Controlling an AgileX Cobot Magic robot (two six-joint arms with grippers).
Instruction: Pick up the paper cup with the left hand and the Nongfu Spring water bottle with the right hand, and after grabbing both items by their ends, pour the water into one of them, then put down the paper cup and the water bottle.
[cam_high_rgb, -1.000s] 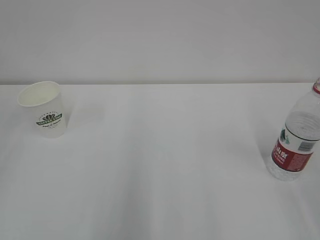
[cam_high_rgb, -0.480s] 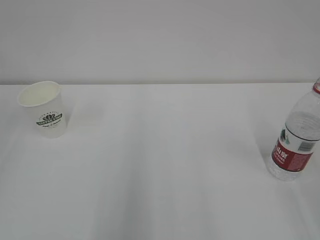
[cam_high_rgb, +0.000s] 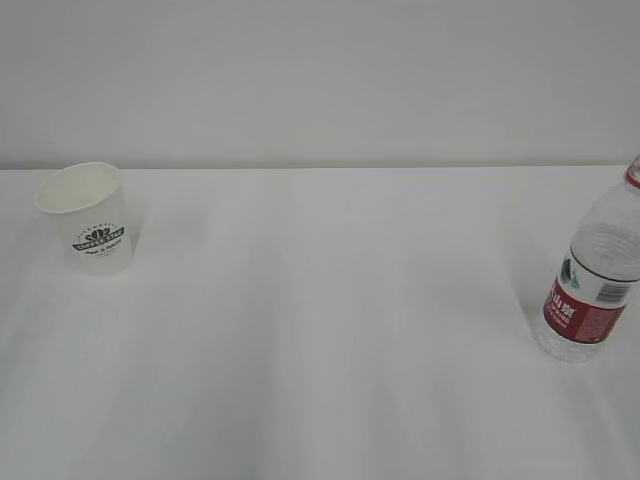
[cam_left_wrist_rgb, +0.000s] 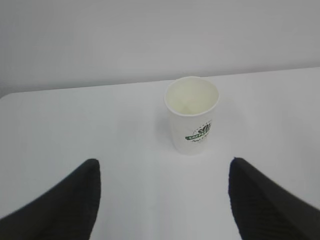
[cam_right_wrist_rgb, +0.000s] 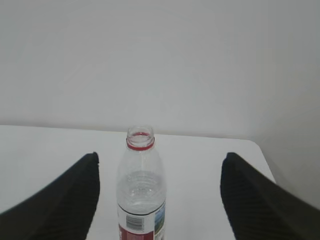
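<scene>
I have both arms held back, fingers spread wide and empty. Nothing has shifted since a second ago. The small white paper cup (cam_left_wrist_rgb: 192, 115) stands upright ahead of my left fingers (cam_left_wrist_rgb: 65, 202); the clear red-labelled water bottle (cam_right_wrist_rgb: 141, 187), uncapped, stands ahead of my right fingers (cam_right_wrist_rgb: 262, 197), slightly left of centre, on the white bench (cam_high_rgb: 320, 330).

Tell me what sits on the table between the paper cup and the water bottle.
Nothing: in the exterior view only bare white table runs between the paper cup and the Nongfu Spring water bottle.
</scene>
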